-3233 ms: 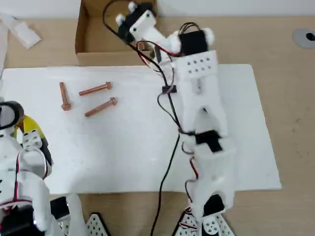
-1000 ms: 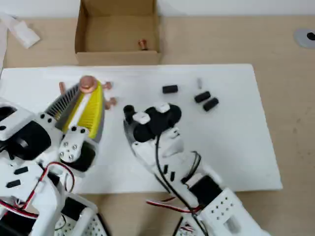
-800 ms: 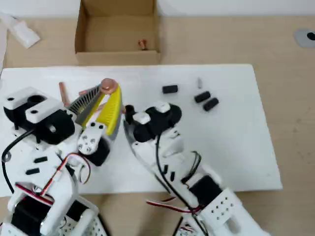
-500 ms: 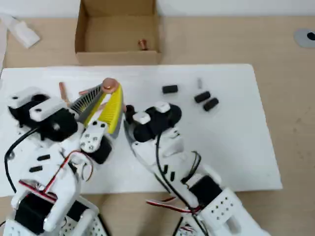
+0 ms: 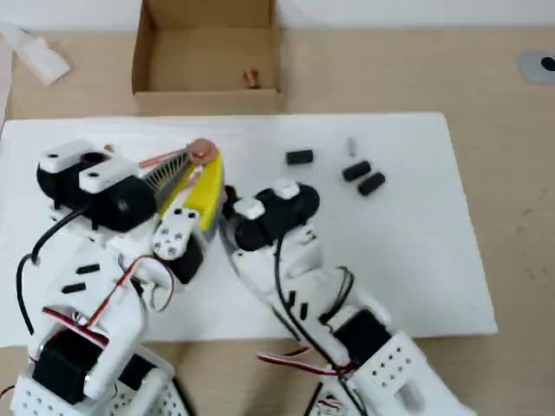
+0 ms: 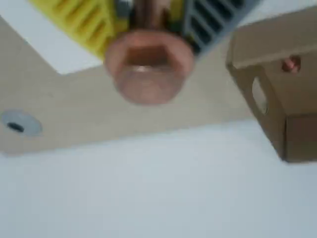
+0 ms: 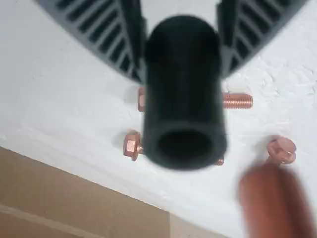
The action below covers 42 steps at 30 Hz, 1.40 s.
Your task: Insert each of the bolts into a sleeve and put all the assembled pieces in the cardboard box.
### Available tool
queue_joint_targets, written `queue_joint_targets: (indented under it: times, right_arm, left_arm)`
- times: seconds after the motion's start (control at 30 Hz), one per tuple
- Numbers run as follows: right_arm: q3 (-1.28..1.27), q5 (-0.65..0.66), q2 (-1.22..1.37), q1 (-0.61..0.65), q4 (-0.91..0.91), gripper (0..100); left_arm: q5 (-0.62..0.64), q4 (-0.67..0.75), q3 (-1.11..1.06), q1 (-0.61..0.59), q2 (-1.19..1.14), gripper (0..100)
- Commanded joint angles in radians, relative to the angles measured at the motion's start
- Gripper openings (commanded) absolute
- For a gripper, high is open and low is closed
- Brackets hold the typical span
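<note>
Farthest left, the loose bolts point(image 5: 159, 159) lie on the white sheet point(image 5: 416, 260), untouched over the last second.

Your left gripper point(image 5: 192, 165) is what has moved. A second ago it stood farther left over the sheet; since then it has swung rightward in steps. Its yellow and grey fingers are closed tight on the shank of a bolt point(image 5: 201, 151), head outermost.

That swing has brought the bolt near your right gripper point(image 7: 181, 37), which has kept still through the same second. Its fingers are pinched onto a black sleeve point(image 7: 183, 94), bore open toward the camera. In the right wrist view the carried bolt is a copper blur off to one side of the bore (near, but not in it). So I judge the mating step just beginning: the bolt's axis has yet to line up with the hole.

Up in the cardboard box point(image 5: 206, 102), one assembled piece point(image 5: 251, 78) lies near the right wall. About three seconds ago the right arm was stretched over that box, so one set looks finished.

Rightmost, three spare sleeves point(image 5: 355, 171) wait on the sheet, so several more pairings probably remain.
</note>
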<state>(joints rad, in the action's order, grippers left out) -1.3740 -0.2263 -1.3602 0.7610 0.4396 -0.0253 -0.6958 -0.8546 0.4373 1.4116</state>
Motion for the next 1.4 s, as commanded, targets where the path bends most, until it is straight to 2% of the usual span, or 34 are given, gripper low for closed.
queue_joint_targets:
  times: [0.0,0.6,0.83,1.37]
  right_arm:
    - [0.013,-0.006,-0.019,0.016,-0.028,0.9]
    - [0.053,-0.006,-0.019,0.016,-0.021,0.9]
    - [0.053,-0.006,-0.019,0.016,-0.021,0.9]
    - [0.051,-0.006,-0.019,0.016,-0.021,0.9]
  left_arm:
    - [0.005,-0.015,0.008,0.017,-0.007,1]
    - [0.032,-0.009,0.012,-0.006,-0.061,1]
    - [0.04,0.075,-0.011,-0.08,-0.062,1]
    - [0.06,0.158,-0.084,-0.074,-0.062,1]
